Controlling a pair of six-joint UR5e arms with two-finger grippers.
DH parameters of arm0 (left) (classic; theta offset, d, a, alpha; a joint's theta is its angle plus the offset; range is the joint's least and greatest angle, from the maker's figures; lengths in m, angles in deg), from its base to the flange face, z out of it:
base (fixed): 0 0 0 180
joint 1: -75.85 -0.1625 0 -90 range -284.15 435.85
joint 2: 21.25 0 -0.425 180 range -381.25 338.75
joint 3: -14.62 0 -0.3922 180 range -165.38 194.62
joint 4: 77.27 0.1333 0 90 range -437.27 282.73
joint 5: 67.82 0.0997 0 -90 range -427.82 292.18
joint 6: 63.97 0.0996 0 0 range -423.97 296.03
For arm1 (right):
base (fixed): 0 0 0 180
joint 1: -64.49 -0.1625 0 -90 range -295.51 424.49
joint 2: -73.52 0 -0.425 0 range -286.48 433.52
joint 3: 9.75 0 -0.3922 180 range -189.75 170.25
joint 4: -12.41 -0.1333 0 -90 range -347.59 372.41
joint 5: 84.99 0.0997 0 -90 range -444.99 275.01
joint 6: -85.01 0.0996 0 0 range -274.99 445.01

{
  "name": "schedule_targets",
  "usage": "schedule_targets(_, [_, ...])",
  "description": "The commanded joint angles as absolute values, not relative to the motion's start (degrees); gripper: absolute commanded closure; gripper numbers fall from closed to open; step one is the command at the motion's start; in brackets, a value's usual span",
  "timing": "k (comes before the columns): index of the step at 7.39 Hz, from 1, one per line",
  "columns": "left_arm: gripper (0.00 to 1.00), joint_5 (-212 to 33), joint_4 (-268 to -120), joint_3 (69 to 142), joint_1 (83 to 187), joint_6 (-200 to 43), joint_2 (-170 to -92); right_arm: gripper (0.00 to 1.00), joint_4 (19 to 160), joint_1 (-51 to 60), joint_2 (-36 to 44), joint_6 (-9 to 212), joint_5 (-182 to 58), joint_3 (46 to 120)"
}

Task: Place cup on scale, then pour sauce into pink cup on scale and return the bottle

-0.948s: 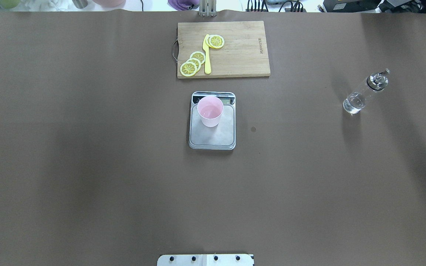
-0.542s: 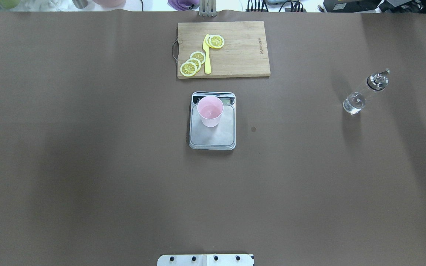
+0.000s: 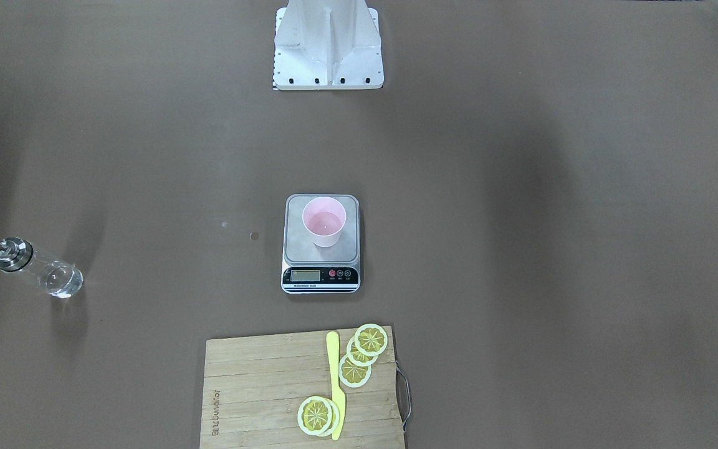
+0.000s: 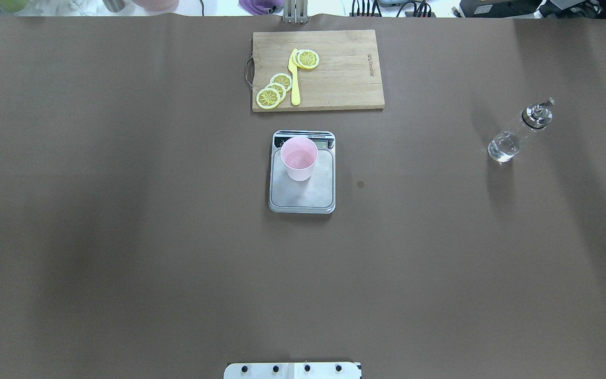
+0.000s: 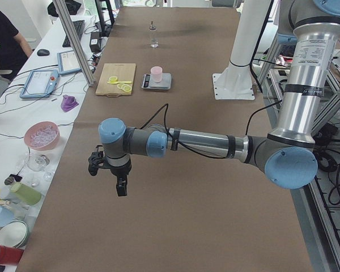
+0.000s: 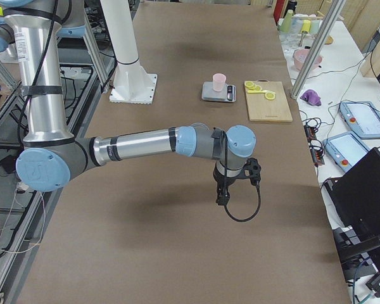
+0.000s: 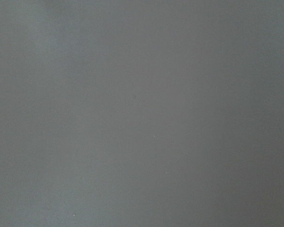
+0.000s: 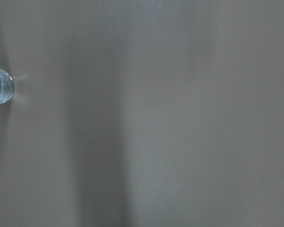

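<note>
Pink cup (image 4: 299,158) upright, roughly mid-platform on the steel-topped scale (image 4: 303,199). Clear glass bottle (image 4: 517,132) with metal spout stands upright, well apart from the scale, on the robot's right. Colourless sauce (image 4: 502,148) barely visible inside.

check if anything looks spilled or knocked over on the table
Nothing is tipped: the cup stands upright on the scale, the bottle upright off to the side. Only a small round spot beside the scale might be a drop.
</note>
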State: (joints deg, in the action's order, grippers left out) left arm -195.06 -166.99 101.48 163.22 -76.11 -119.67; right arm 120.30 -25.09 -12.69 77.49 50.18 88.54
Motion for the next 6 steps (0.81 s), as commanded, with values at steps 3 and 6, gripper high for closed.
schedule_targets(3, [0.01,-197.96,-166.21,101.45,163.47,-76.72,-119.16,0.00,120.17,-25.07,-12.79,78.95,50.80,86.59])
schedule_targets(6, [0.01,-199.48,-166.21,101.45,163.48,-76.80,-119.16,0.00,120.17,-25.07,-12.26,79.21,50.98,86.84])
